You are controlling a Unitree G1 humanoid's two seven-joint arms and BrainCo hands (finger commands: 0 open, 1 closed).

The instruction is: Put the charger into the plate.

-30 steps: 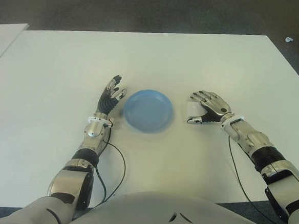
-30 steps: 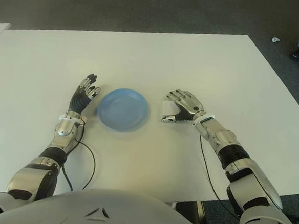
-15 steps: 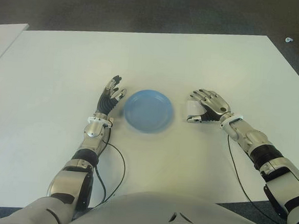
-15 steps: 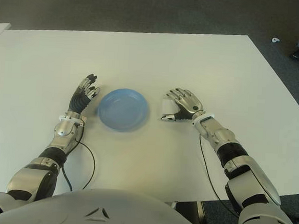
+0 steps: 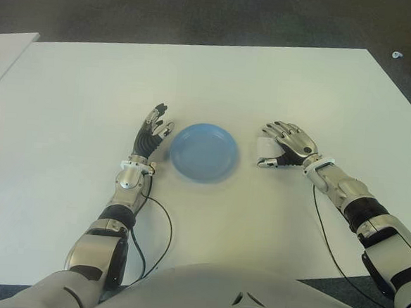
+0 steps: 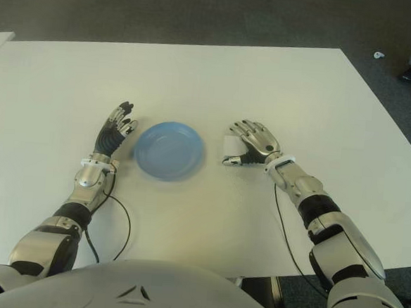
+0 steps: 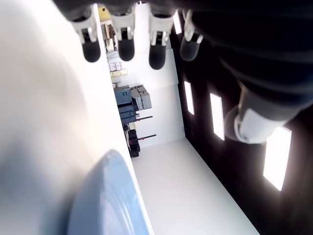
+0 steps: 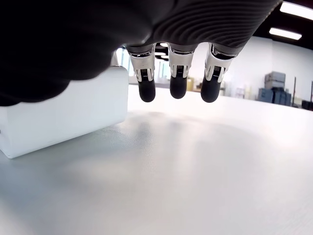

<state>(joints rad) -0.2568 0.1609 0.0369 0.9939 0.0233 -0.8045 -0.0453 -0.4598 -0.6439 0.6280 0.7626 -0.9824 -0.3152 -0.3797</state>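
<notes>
Blue plate [image 5: 204, 151] mid-worktop [image 5: 266, 88], white charger [image 5: 266, 150] right of it under the right hand [image 5: 285, 147], fingers arched, not gripping, left hand [image 5: 153, 130] spread, empty, left of plate.

Between the right hand [image 5: 285, 147] and the blue plate [image 5: 204, 152] there is only a strip of bare white tabletop [image 5: 244, 206], so the way toward the plate on the hand's inner side is free. The white charger [image 5: 266, 150] sits under the hand's fingers [image 8: 178, 84], which hang above the tabletop without closing. On the far side of the plate, the left hand [image 5: 154, 131] stands just beside the rim with fingers straight, blocking that side. Ahead of both hands the tabletop is bare.
</notes>
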